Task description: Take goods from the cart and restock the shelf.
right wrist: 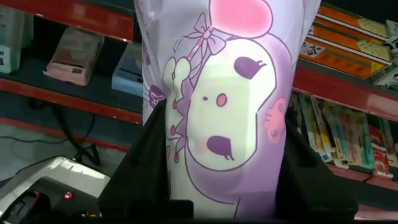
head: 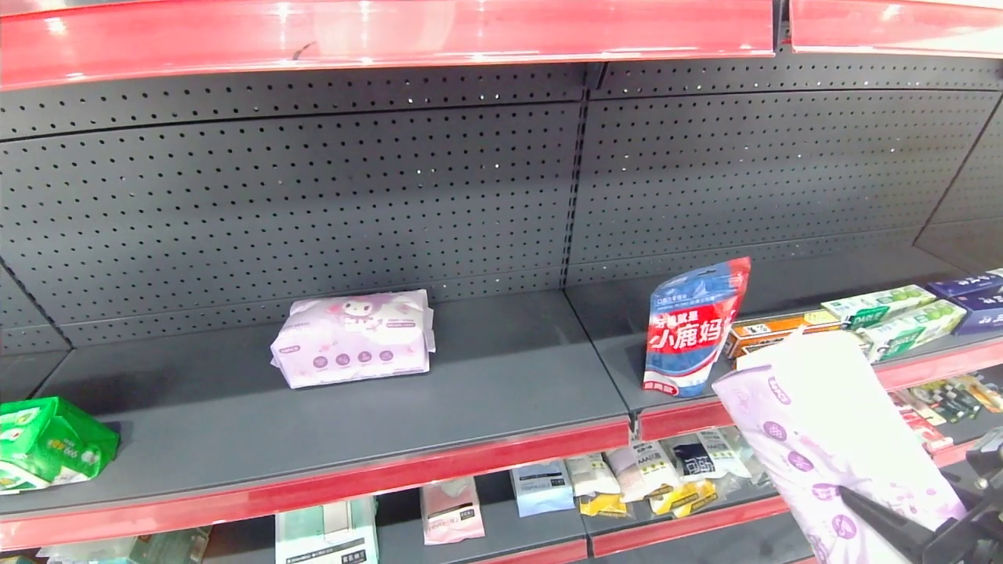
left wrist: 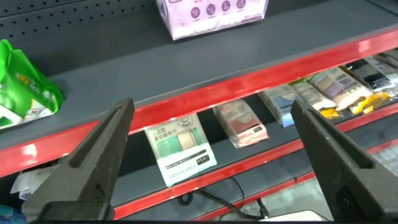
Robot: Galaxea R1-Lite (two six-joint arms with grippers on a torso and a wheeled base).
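Two purple packs: shelved pack (head: 353, 337), gripped pack (head: 827, 427).

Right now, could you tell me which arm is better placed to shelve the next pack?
Right: the right gripper holds a purple tissue pack near the shelf, while the left gripper is open and empty.

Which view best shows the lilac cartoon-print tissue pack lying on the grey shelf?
Head view: the lilac tissue pack lies whole on the grey shelf. Left wrist view catches its lower front; right wrist view looks at a matching pack in the right gripper.
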